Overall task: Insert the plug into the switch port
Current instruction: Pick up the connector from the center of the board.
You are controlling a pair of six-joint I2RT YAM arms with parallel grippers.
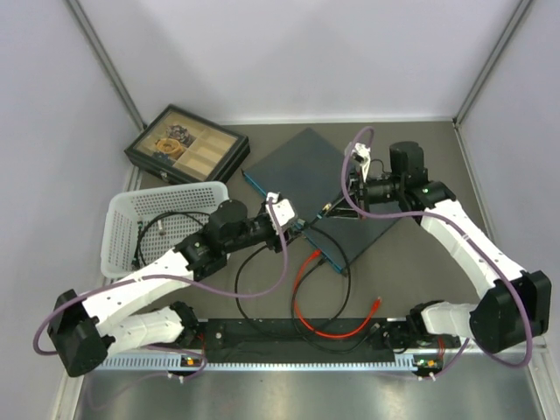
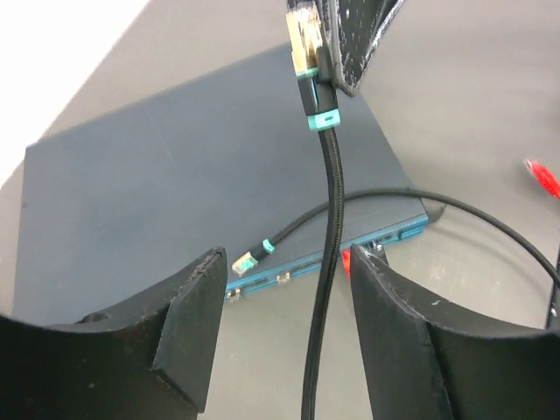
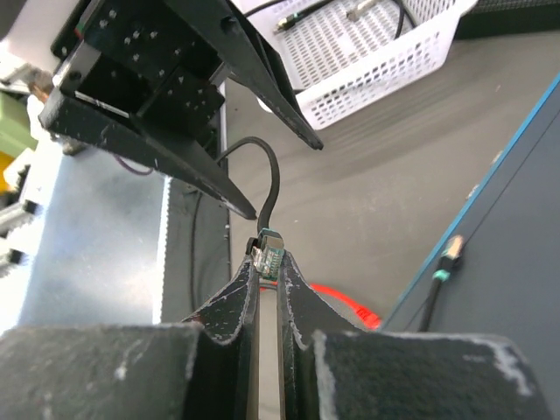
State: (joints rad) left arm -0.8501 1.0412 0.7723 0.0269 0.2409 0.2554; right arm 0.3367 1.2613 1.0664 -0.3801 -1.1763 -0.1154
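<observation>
left jaws apart, right jaws clamped on plug, black cable hanging before switch.

Black tray box at far left of table, lid off or open, cannot tell which; tan-lined compartments; one holds a yellowish ring-shaped coil, the one behind it a dark mixed clutter, too small to identify.

White perforated basket just near of the box, up against it; black cables with metal-tipped ends lie inside.

Red cable loops on the table toward the near side; one free end lies on bare surface.

Black rail along near edge, a slotted white strip in front of it.

Pale walls; aluminium frame posts at back corners.
</observation>
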